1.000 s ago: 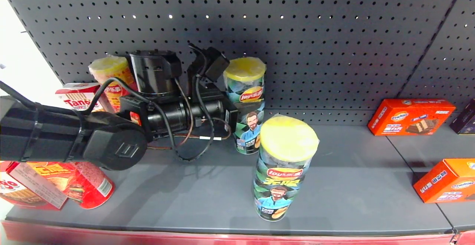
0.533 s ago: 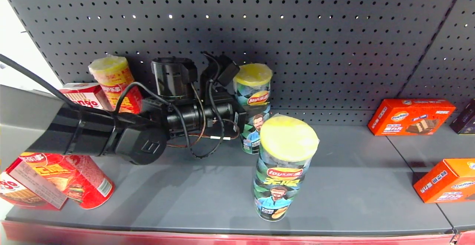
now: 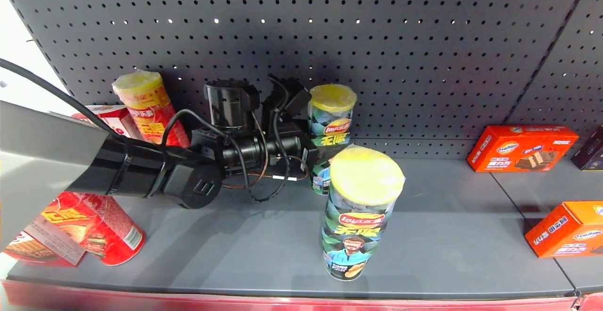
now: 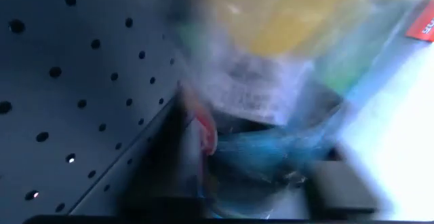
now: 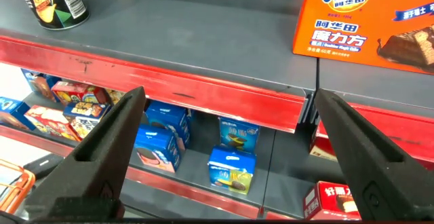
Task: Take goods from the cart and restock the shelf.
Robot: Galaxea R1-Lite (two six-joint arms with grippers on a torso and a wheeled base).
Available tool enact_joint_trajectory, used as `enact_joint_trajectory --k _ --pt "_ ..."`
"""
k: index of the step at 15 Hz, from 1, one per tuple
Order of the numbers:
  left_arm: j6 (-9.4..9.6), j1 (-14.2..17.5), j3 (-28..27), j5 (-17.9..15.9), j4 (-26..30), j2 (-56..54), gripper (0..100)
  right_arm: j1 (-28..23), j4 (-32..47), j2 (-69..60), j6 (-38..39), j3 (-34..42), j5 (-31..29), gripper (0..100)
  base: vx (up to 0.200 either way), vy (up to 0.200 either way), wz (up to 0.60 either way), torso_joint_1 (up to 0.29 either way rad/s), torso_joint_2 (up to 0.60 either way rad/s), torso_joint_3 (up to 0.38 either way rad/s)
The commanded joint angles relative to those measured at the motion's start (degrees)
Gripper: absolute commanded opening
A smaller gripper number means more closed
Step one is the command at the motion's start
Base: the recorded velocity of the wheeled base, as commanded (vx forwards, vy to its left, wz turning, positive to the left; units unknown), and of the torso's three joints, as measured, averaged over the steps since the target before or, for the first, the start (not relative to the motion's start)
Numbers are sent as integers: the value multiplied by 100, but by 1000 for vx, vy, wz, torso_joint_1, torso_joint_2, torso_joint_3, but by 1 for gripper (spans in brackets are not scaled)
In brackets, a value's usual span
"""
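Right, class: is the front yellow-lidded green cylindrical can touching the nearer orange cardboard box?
Apart: the head view shows bare shelf between the front green can and the nearer orange box.

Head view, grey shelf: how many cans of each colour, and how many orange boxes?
Green cans: 2 (front green can, back green can)
Red cans: 2 (upright red can, lying red can)
Orange boxes: 2 (far orange box, near orange box)
Total: 6
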Motion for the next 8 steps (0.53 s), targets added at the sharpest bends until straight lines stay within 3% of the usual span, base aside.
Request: enact_joint_trajectory --k 1,4,6,8 --pt "6 -28 60 56 -1 -11 100 2 -1 7 -2 0 -1 100 0 0 0 0 0 0" --pt "6 -28 447 373 -45 -398 100 2 -1 7 -2 0 -1 100 0 0 0 0 0 0" --pt "-3 -28 992 513 -299 -706 100 2 -1 7 -2 0 -1 100 0 0 0 0 0 0" --pt "-3 -19 1924 847 -651 -1180 100 2 -1 7 -2 0 -1 100 0 0 0 0 0 0"
